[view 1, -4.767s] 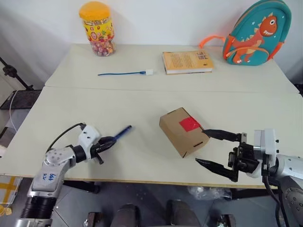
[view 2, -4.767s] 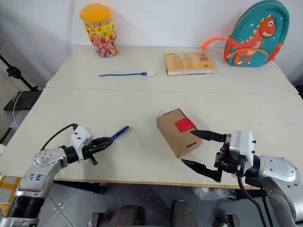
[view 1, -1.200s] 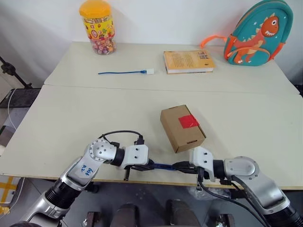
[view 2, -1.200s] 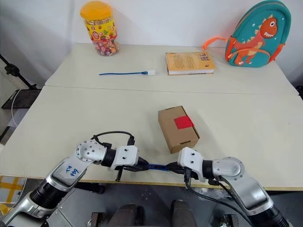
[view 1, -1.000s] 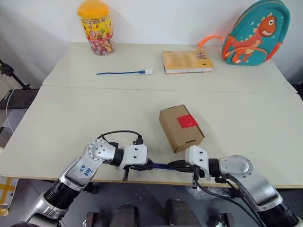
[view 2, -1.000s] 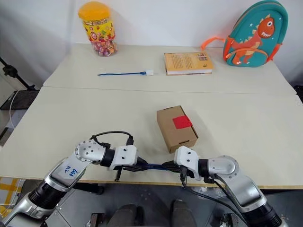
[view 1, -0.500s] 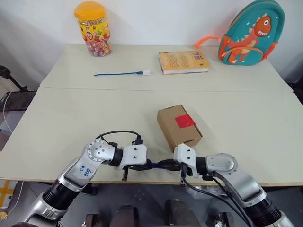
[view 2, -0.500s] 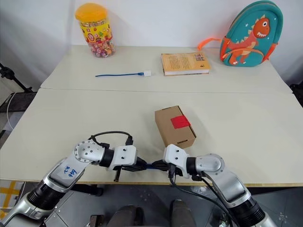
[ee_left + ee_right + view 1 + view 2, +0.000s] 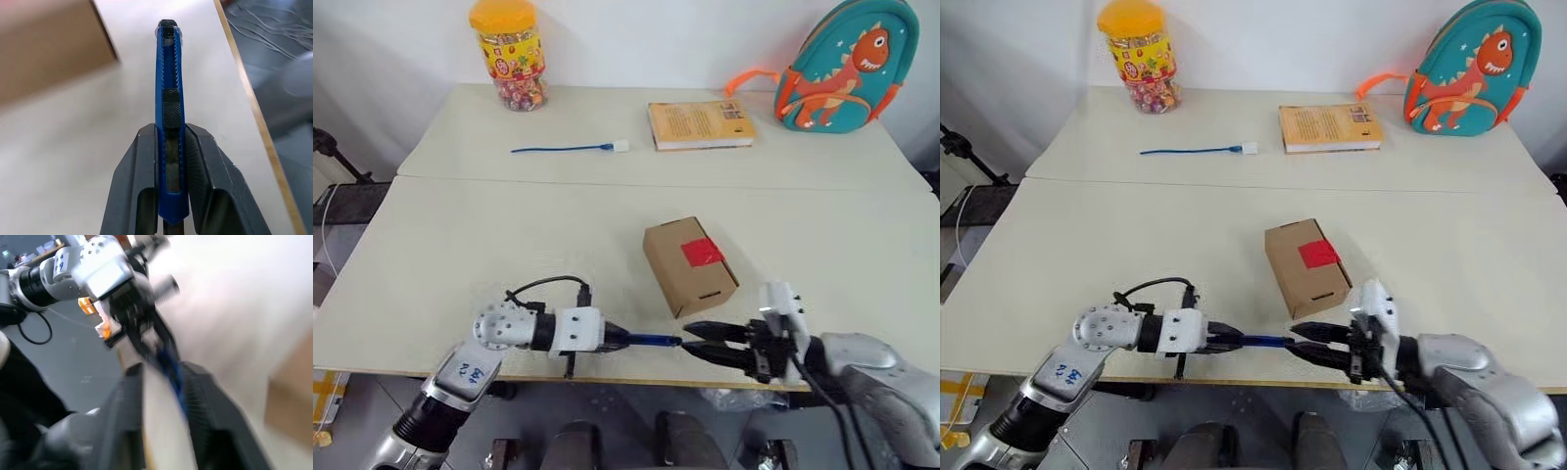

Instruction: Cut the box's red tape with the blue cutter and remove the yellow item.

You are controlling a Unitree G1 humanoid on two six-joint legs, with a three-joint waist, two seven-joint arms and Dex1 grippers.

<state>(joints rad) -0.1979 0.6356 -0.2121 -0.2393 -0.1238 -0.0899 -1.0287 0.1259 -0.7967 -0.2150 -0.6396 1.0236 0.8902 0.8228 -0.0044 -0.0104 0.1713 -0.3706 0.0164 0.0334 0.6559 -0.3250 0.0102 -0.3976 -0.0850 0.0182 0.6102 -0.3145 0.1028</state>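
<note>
- Left eye view: the left gripper hangs over the near edge of the table, its two black fingers clamped on the blue cutter, which points level toward the right gripper.
- The right gripper faces it with its fingers parted narrowly, their tips just at the cutter's free end and holding nothing.
- Left wrist view shows the cutter pinched between both pads, its tip past the fingertips.
- The cardboard box sits on the table just behind the grippers, the red tape on its top.
</note>
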